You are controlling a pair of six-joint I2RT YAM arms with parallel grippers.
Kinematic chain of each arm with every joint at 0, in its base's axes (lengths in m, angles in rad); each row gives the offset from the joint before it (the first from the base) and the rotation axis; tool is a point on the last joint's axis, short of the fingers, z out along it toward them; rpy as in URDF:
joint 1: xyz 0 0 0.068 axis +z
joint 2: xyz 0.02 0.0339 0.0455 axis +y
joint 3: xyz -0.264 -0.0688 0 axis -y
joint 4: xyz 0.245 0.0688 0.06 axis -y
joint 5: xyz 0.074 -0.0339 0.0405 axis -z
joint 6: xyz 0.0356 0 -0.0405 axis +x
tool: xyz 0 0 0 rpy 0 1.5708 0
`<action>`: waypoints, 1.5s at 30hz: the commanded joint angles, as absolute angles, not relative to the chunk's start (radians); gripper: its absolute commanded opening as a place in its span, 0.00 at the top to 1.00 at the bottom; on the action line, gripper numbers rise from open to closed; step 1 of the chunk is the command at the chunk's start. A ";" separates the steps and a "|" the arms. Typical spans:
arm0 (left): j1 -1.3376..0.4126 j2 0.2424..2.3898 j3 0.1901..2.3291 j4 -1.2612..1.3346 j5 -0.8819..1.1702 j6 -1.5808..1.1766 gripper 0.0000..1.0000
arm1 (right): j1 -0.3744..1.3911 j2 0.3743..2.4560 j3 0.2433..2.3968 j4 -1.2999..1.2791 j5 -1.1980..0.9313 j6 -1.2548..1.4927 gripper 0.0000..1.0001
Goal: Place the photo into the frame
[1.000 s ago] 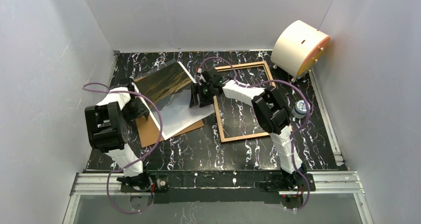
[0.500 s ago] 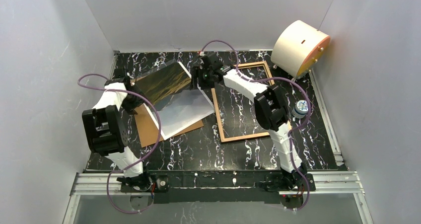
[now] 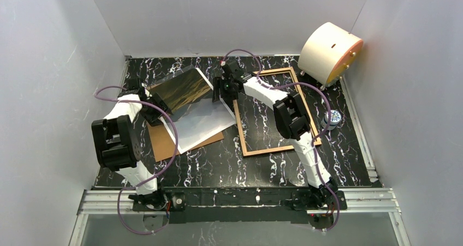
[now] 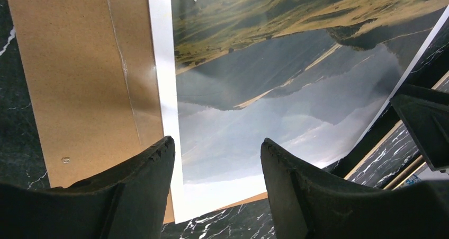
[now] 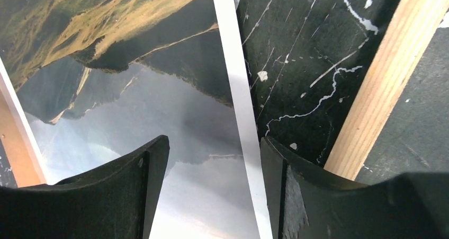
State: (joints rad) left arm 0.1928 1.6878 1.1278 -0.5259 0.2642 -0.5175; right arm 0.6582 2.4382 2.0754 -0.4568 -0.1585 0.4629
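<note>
The photo (image 4: 265, 90) lies under the left tool (image 4: 217, 159) and right tool (image 5: 214, 159), both wide and empty, not yet in the frame (image 5: 381, 85).

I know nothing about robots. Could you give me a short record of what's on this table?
photo: face up, partly on the brown board
frame: flat on the dark marbled table, nothing inside it
left gripper: open, over the photo's edge by the board
right gripper: open, over the photo's edge by the frame
task: photo not yet in frame
</note>
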 commanded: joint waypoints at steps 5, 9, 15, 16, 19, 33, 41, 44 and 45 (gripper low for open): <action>0.190 1.686 1.114 -0.524 0.312 -0.517 0.41 | 0.666 2.448 2.069 -0.535 -0.313 0.484 0.29; 0.189 1.693 1.124 -0.522 0.314 -0.515 0.41 | 0.666 2.379 2.006 -0.488 -0.479 0.529 0.29; 0.189 1.703 1.120 -0.521 0.303 -0.515 0.42 | 0.660 2.307 1.924 -0.397 -0.653 0.597 0.29; 0.189 1.704 1.120 -0.521 0.301 -0.515 0.42 | 0.659 2.296 1.906 -0.383 -0.671 0.606 0.30; 0.189 1.704 1.117 -0.520 0.299 -0.514 0.43 | 0.658 2.252 1.838 -0.321 -0.695 0.645 0.33; 0.188 1.698 1.081 -0.532 0.255 -0.504 0.46 | 0.660 2.224 1.729 -0.185 -0.790 0.741 0.64; 0.188 1.706 1.062 -0.550 0.173 -0.485 0.48 | 0.663 2.204 1.641 -0.148 -0.790 0.731 0.59; 0.189 1.716 1.077 -0.573 0.094 -0.472 0.50 | 0.664 2.191 1.592 -0.122 -0.794 0.723 0.59; 0.188 1.720 1.079 -0.580 0.082 -0.469 0.50 | 0.664 2.188 1.575 -0.107 -0.799 0.724 0.59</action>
State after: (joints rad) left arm 0.1925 1.7046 1.0702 -0.5217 0.1829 -0.4999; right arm 0.6567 2.2631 1.6203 -0.1734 -0.7605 0.7300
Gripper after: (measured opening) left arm 0.507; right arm 0.414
